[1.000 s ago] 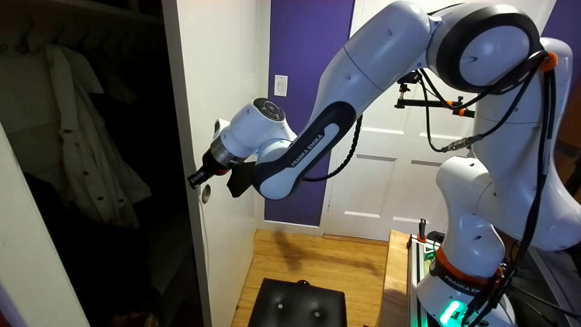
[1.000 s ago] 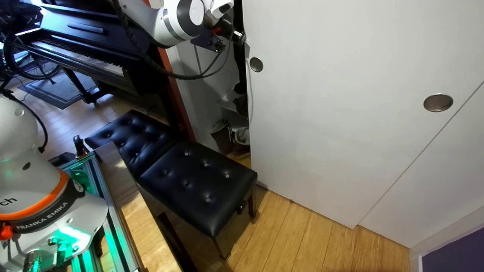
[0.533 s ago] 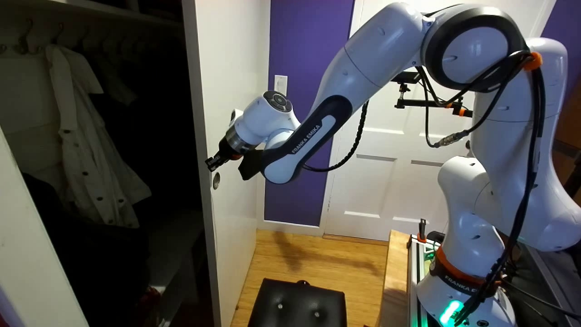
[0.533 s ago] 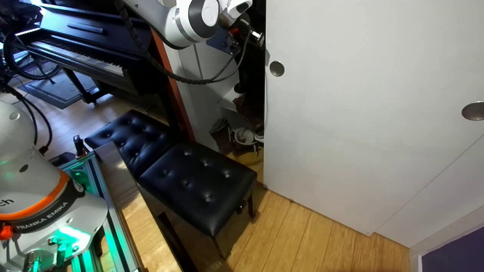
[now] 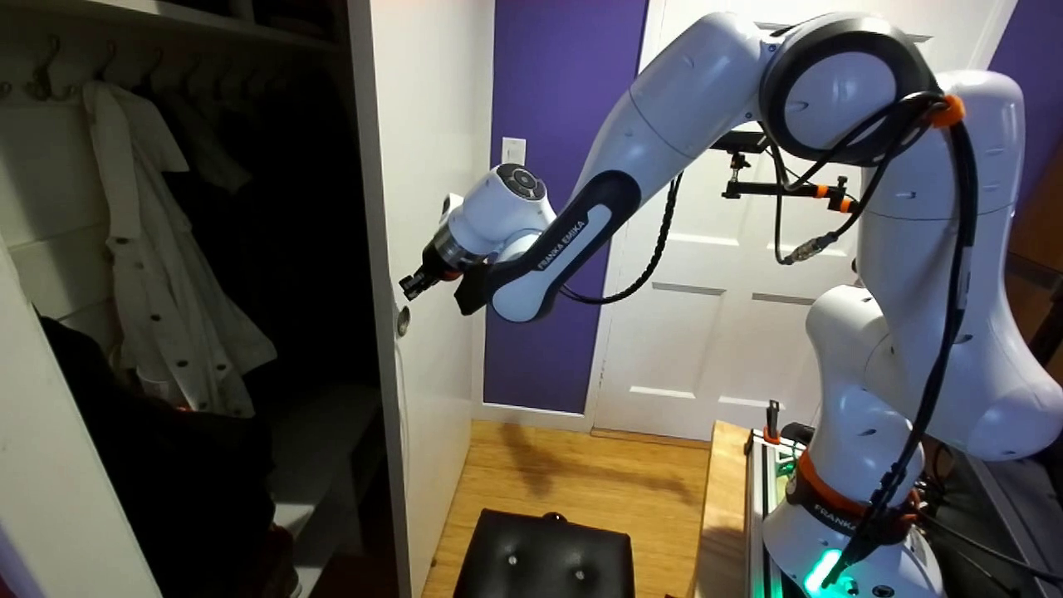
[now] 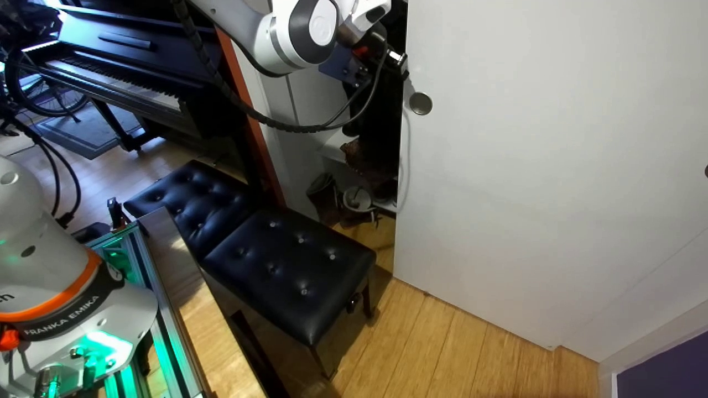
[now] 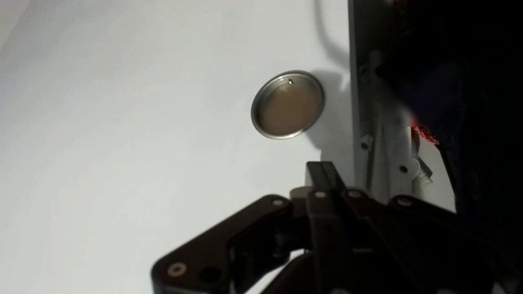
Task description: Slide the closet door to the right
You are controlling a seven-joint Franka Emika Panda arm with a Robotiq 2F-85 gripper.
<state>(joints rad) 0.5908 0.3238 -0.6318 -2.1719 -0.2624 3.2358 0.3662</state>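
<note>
The closet door is a tall plain white panel in both exterior views [image 5: 436, 124] [image 6: 525, 166], and it fills the left of the wrist view [image 7: 143, 122]. Its round finger pull [image 7: 288, 105] sits near the door's leading edge and also shows in both exterior views [image 5: 403, 321] [image 6: 420, 103]. My gripper [image 7: 322, 169] is shut with its fingertips together and nothing between them. It is at the door's leading edge, just above the pull, in both exterior views [image 5: 410, 287] [image 6: 402, 63]. I cannot tell whether the fingertips touch the door.
The dark closet opening, with a white coat [image 5: 158, 249] inside, lies beside the door edge. Black tufted benches [image 6: 287, 271] stand in front of the opening. A purple wall [image 5: 536, 332] and a panelled white door [image 5: 681, 349] are behind the arm. A piano [image 6: 121, 72] stands farther back.
The closet door has slid to the right in both exterior views, and the closet opening is wider. My gripper has moved right along with the door edge, staying shut.
</note>
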